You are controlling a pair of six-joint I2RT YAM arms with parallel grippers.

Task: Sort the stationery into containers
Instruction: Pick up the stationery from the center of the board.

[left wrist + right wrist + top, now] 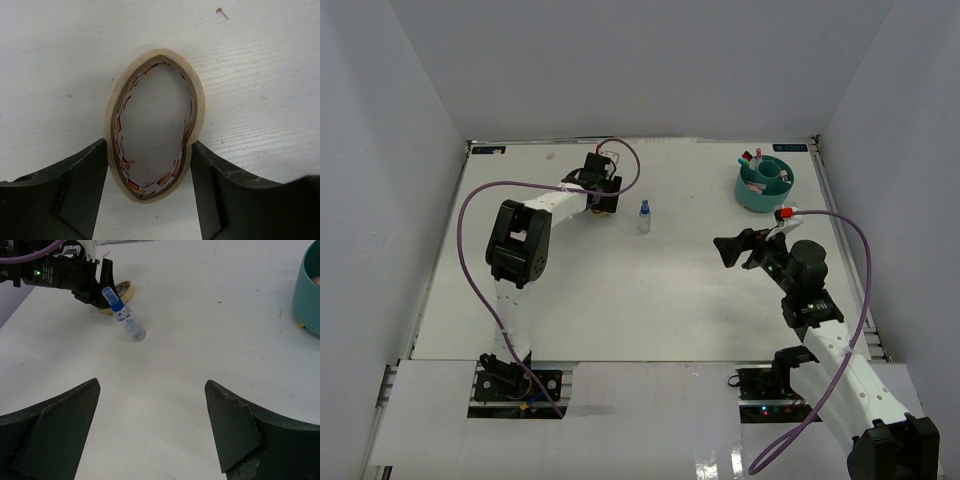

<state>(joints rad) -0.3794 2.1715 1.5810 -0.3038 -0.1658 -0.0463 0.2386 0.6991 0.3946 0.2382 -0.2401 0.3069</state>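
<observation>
At 11 o'clock the left gripper (149,150) clamps the tan loop (112,115), bowed oval and flat on the desk (620,300): squeeze lightly so it cannot spring free, lift straight, carry to the teal organiser (765,200) at 1 o'clock; right gripper (152,385) apart, empty.

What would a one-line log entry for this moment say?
left hand: squeezing tan loop | right hand: open, empty | bottle: upright | organiser: holds pens

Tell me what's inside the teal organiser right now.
From above, the teal organiser holds a few pens leaning at its far-left side, red and pink caps showing. Its walls and dividers hide their lower ends and the compartment floors, so anything small there cannot be seen.
</observation>
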